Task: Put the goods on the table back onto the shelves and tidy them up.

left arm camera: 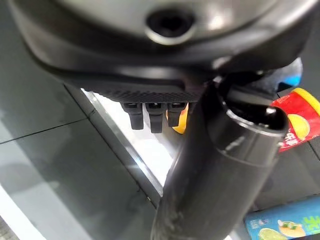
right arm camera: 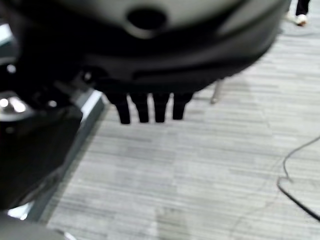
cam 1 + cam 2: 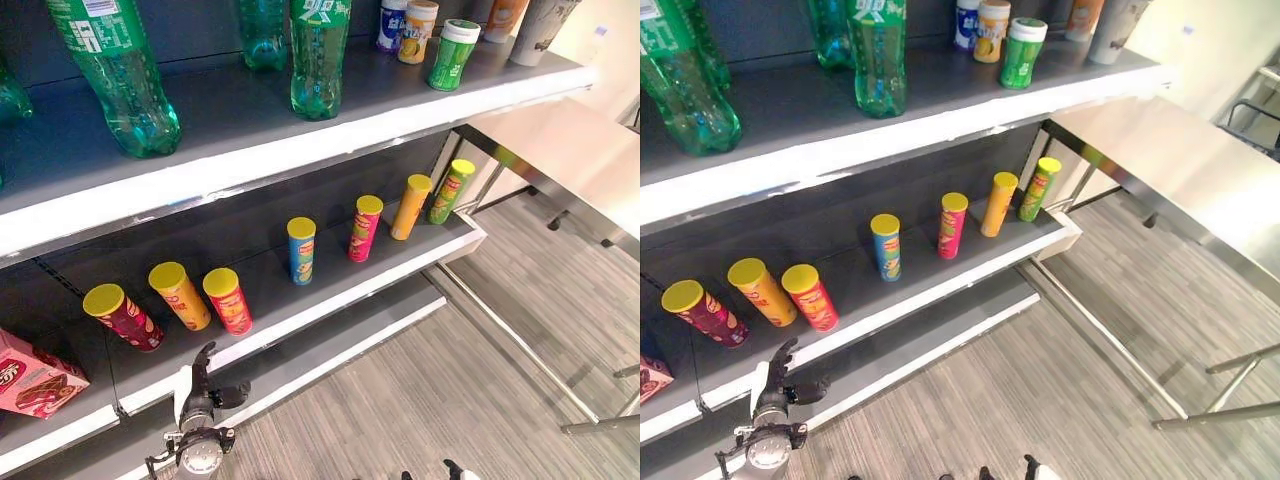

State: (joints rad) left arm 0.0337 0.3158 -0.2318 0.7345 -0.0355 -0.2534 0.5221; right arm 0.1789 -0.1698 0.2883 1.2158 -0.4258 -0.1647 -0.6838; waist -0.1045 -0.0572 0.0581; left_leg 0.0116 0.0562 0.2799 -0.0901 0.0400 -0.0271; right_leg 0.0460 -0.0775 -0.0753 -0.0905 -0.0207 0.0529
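between placements, nothing carried. left hand (image 3: 200,392) at lower left of frame, fingers relaxed and wide, empty, just below the middle shelf (image 3: 330,290). right hand (image 2: 150,107) above the floor, fingers straight, empty. chip cans (image 3: 227,299) standing spaced along that shelf, above and apart from the left hand. probably next: turning toward the steel surface (image 3: 570,150), upper right, for further goods.

Middle shelf (image 3: 330,290): row of crisp tubes (image 3: 301,249). Top shelf (image 3: 240,150): green bottles (image 3: 320,55), cups (image 3: 453,53).
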